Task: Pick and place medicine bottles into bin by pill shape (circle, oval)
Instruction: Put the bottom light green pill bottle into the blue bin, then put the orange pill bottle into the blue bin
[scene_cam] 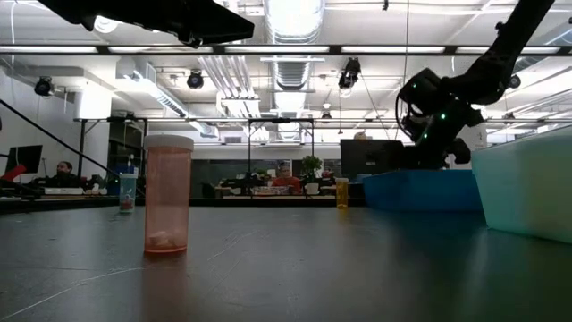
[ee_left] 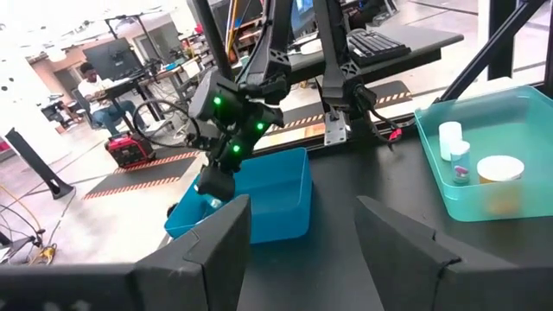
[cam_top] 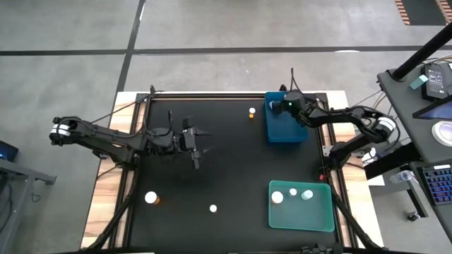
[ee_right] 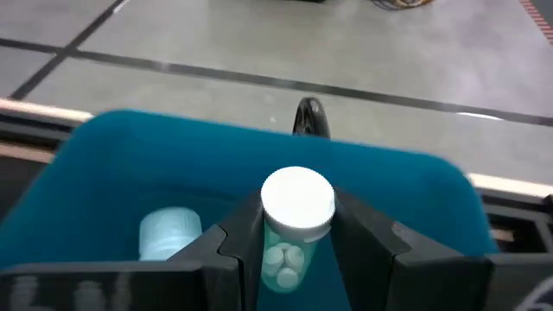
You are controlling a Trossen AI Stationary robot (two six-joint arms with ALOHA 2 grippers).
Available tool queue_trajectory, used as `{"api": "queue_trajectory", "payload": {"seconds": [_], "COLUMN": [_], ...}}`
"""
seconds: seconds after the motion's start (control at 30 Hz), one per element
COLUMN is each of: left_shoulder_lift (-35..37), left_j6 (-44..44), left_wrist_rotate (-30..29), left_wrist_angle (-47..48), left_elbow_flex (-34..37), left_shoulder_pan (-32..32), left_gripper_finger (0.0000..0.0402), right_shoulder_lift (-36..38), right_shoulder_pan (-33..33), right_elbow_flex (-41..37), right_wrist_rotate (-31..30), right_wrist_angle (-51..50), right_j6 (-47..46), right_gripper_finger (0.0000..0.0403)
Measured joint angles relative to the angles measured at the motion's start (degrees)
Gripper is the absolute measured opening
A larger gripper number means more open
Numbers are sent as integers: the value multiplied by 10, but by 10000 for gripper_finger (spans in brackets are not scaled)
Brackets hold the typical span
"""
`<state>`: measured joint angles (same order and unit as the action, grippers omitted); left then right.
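Two dark jointed arms trail black cables; green lights glow near the right hand [ee_left: 226, 168].

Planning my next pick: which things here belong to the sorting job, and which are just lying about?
Job:
- capped bottle held in right gripper over blue bin
- teal tray
- loose bottles
- left gripper, open, empty

Lying about:
- keyboard

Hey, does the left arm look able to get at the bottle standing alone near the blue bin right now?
Probably yes. The left gripper is open and empty above mid-table, and bare mat lies between it and the bottle. The right gripper, holding a bottle over the blue bin, works close beside it, so crowding is possible.
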<state>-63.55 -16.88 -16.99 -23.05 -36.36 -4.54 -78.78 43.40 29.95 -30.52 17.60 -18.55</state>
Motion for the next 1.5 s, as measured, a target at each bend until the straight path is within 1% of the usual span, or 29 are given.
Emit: {"api": "queue_trajectory", "payload": {"seconds": [0.13, 0.33, 0.77, 0.93, 1.13, 1.23, 1.33, 1.5], "left_shoulder_lift": [0, 0, 0, 0, 0, 0, -1, -1], "left_j6": [0, 0, 0, 0, 0, 0, 0, 0], "left_wrist_rotate": [0, 0, 0, 0, 0, 0, 0, 0], "left_wrist_angle": [0, 0, 0, 0, 2, 13, 16, 16], "left_elbow_flex": [0, 0, 0, 1, 1, 1, 2, 2], "left_shoulder_pan": [0, 0, 0, 0, 0, 0, 0, 0], "left_gripper_finger": [191, 191, 191, 191, 191, 191, 191, 191], "right_shoulder_lift": [-24, -40, -31, 12, 107, 155, 192, 219], "right_shoulder_pan": [0, 0, 0, -1, -20, -44, -78, -136], "right_elbow_flex": [0, 0, 0, 10, 26, 38, 49, 74], "right_wrist_rotate": [-2, -7, -6, 4, 38, 40, 41, 41], "right_wrist_angle": [15, 19, 14, -35, -116, -151, -162, -162], "right_j6": [-5, -5, -10, -10, -14, -19, -23, -21], "right_gripper_finger": [109, 116, 200, 210, 205, 201, 195, 187]}}
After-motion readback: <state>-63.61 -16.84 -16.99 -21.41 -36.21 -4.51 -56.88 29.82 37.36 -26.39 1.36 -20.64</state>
